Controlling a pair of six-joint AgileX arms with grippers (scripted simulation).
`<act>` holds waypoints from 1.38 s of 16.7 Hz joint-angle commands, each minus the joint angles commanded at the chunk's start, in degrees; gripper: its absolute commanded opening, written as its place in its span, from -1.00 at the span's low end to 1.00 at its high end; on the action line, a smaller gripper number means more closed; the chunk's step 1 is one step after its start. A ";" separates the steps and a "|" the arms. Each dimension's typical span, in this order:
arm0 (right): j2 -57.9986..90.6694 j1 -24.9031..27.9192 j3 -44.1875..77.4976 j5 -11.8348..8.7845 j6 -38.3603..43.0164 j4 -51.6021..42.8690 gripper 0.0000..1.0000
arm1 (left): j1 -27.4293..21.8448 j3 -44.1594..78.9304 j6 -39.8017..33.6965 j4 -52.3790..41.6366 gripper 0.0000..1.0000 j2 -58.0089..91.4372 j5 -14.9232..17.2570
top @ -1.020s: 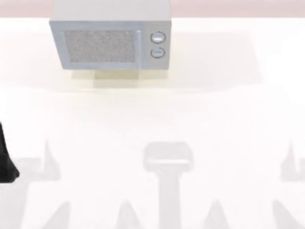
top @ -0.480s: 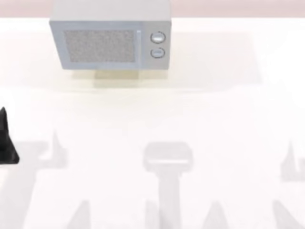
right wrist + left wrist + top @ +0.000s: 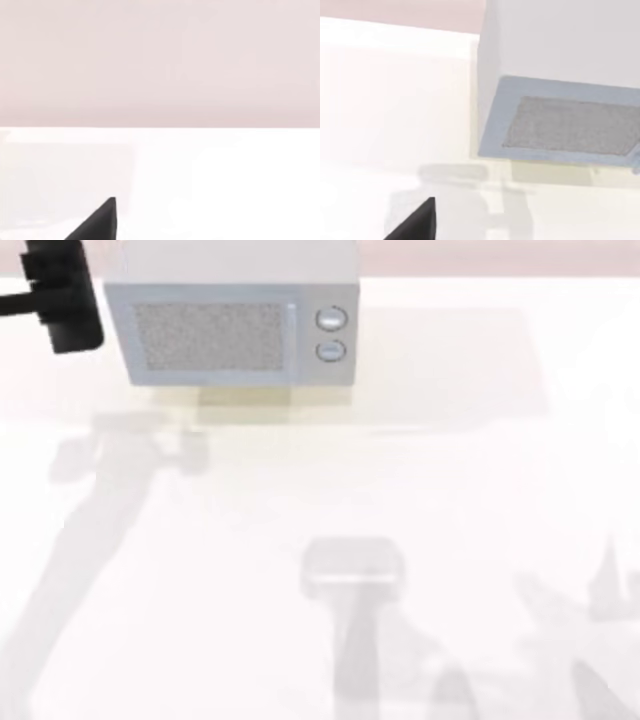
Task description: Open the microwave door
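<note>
White tabletop point(image 3: 420, 490) fills the top view, smooth and bare, with a pinkish wall at 12 o'clock. At about 11 o'clock stands the microwave point(image 3: 235, 320), a boxy light-grey oven; the microwave door point(image 3: 210, 338) is shut, with a speckled mesh window, and two round knobs point(image 3: 331, 335) lie beside it. My left gripper point(image 3: 62, 295), black and blocky, hangs just beside the oven's left flank; whether it is spread I cannot tell.

Left wrist view: the door's mesh point(image 3: 572, 125) and a black fingertip point(image 3: 417, 222).

Right wrist view: table, wall, one black fingertip point(image 3: 97, 222).
</note>
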 joint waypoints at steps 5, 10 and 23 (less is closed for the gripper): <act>0.00 0.00 0.00 0.00 0.00 0.00 1.00 | -7.67 32.04 -7.43 -14.44 1.00 28.30 -3.59; 0.00 0.00 0.00 0.00 0.00 0.00 1.00 | -13.78 54.71 -12.88 -27.06 1.00 50.90 -6.46; 0.00 0.00 0.00 0.00 0.00 0.00 1.00 | -16.69 64.74 -15.28 -33.71 1.00 63.34 -7.91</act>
